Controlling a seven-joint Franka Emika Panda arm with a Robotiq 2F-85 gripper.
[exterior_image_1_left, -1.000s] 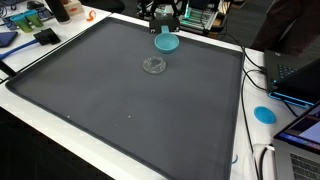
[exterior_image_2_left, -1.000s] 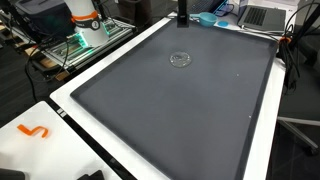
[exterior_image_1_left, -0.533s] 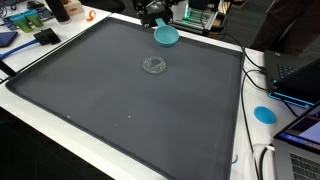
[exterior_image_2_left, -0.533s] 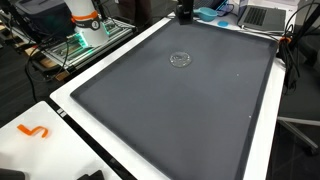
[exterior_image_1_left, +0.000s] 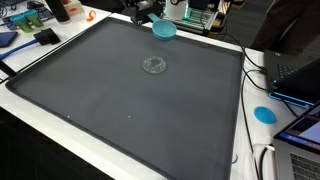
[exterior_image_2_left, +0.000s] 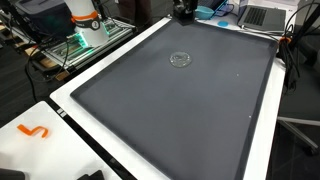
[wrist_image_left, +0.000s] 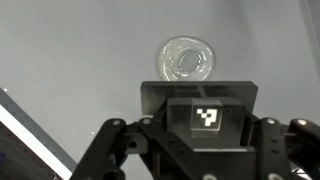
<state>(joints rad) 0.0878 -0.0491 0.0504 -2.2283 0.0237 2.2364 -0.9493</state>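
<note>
- At the far edge of the worktop (exterior_image_1_left: 30, 120), the teal dish (exterior_image_1_left: 163, 29) is already up off the dark mat (exterior_image_1_left: 150, 120), tilted and hanging at the jaws; it is not yet set down anywhere.
- By my reading the jaws are closed on the dish's handle, though the fingertips are too small to make out.
- A clear glass dish (wrist_image_left: 188, 60) lies flat mid-mat, nearer than the jaws, well apart from them and untouched.
</note>
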